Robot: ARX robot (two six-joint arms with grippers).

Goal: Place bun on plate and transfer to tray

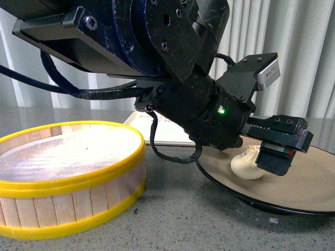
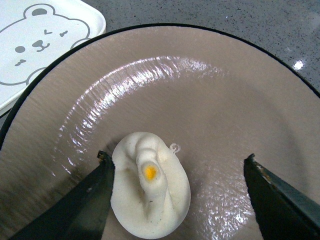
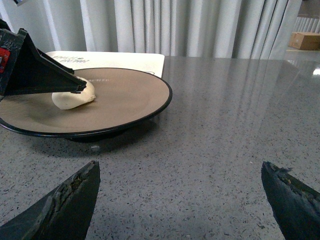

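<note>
Bun (image 2: 150,185) sits on plate (image 2: 210,85), pleats up, off-centre. L gripper (image 2: 175,159) straddles it, jaws spread wide, released: one finger just beside it, other well apart. Tray (image 2: 45,45) just beside plate rim. Steamer basket (image 1: 68,172) near plate on table (image 3: 225,125). R gripper (image 3: 180,170) low over table, jaws apart, holding nothing.

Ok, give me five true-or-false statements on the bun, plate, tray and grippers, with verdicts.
1. The bun lies on the plate. True.
2. The left gripper is shut on the bun. False: its jaws stand open, the bun between them.
3. The plate stands on the tray. False: it stands on the grey table, the tray beside it.
4. The right gripper holds nothing. True.
5. The steamer basket holds a second bun. False: it looks empty.
</note>
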